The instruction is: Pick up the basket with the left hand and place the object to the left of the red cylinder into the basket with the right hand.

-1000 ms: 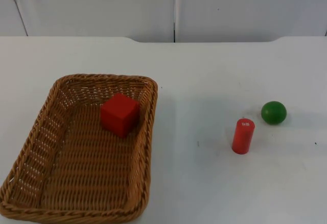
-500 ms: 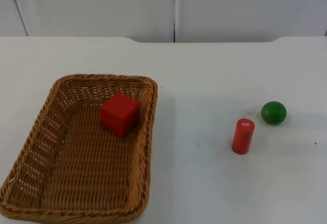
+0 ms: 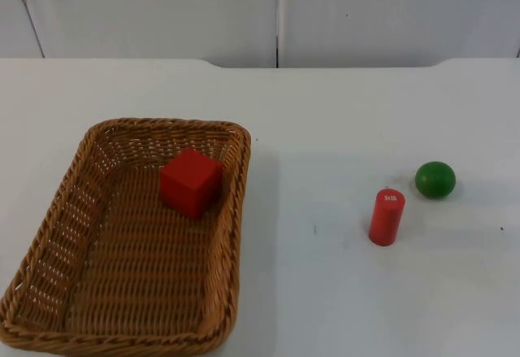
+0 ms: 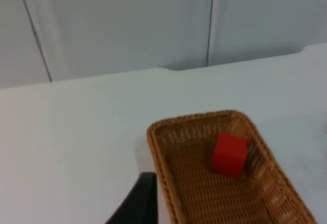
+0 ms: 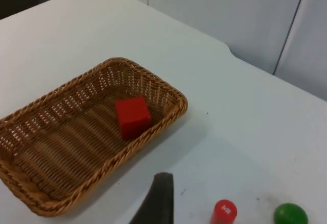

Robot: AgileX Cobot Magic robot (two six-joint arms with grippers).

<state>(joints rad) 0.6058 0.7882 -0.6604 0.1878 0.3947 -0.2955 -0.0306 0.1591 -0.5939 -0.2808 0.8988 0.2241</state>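
Now the brown woven basket (image 3: 49, 235) sits flat on the white counter (image 3: 325, 292), at the near left. A red cube (image 3: 190, 181) lies inside it, toward its far right side. The red cylinder (image 3: 387, 217) stands upright, well apart to the right of the basket. A green ball (image 3: 435, 179) rests just beside the cylinder, on its far right. The left pincer (image 4: 138, 203) moves above the counter left of the basket, and the right pincer (image 5: 156, 201) moves high above the counter, between the basket and the cylinder. I cannot tell if either is spread or pressed together.

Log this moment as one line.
cube in basket | cylinder upright, ball beside | both arms moving
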